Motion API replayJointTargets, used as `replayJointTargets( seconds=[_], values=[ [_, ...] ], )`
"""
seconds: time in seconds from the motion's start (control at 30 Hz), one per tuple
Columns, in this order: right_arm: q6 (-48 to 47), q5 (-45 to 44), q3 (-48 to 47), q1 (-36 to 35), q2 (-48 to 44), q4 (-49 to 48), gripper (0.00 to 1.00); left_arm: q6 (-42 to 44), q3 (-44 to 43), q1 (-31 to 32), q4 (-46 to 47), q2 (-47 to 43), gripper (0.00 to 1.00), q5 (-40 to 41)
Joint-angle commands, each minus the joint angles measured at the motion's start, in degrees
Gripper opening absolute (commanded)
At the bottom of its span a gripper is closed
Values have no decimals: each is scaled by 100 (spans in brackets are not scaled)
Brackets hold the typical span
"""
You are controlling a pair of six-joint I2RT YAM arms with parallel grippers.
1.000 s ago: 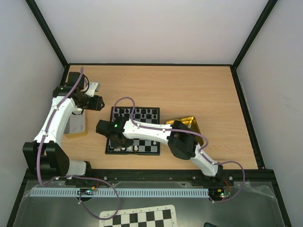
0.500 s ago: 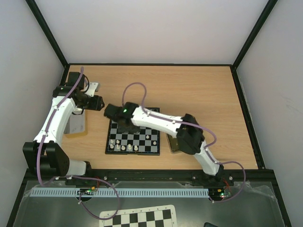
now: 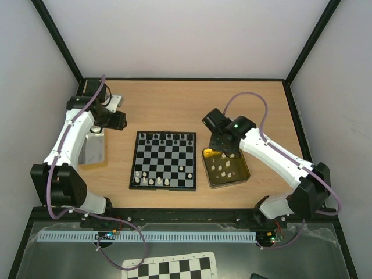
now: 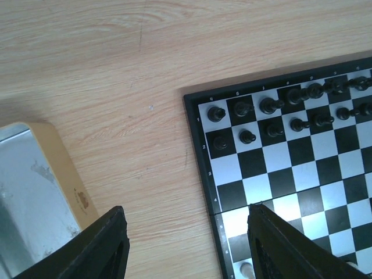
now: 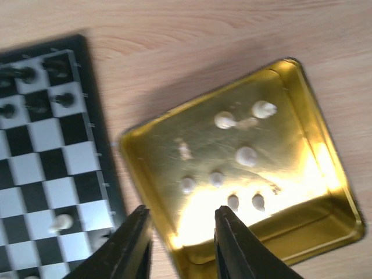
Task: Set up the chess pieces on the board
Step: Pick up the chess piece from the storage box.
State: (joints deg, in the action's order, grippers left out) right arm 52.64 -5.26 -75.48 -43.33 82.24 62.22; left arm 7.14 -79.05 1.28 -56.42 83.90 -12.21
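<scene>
Two tools noted, both empty. L tool (image 4: 186, 247) is held part open over tabletop (image 4: 116, 87), betw. silver tin (image 4: 29, 186) and board (image 4: 279, 174) corner. R tool (image 5: 180, 244) is held part open, nothing gripped, above gold tin (image 5: 290, 168) at its board-side edge. On board's far two rows black pieces (image 3: 168, 138) are set; a few cream pieces (image 3: 152, 181) are lined along near-left edge. Several spare cream pieces (image 5: 246, 155) are seen loose in gold tin, just R of board.

One board (image 3: 165, 160), one gold tin (image 5: 290, 174) — perhaps seven cream pieces (image 5: 246, 156) inside.
</scene>
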Motion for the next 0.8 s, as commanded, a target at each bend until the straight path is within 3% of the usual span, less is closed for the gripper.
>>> replayJointTargets(
  seconds=[0.0,0.27,0.77],
  values=[
    [-630,172,751,368,-378,-186,29,168,146,22,-236,93,57,348],
    [-745,768,1770,1080,-681,-702,29,89,-47,89,-133,324,57,116],
    [-586,1196,2154,1240,-113,-1337,31,-75,-445,329,-25,585,57,-194]
  ],
)
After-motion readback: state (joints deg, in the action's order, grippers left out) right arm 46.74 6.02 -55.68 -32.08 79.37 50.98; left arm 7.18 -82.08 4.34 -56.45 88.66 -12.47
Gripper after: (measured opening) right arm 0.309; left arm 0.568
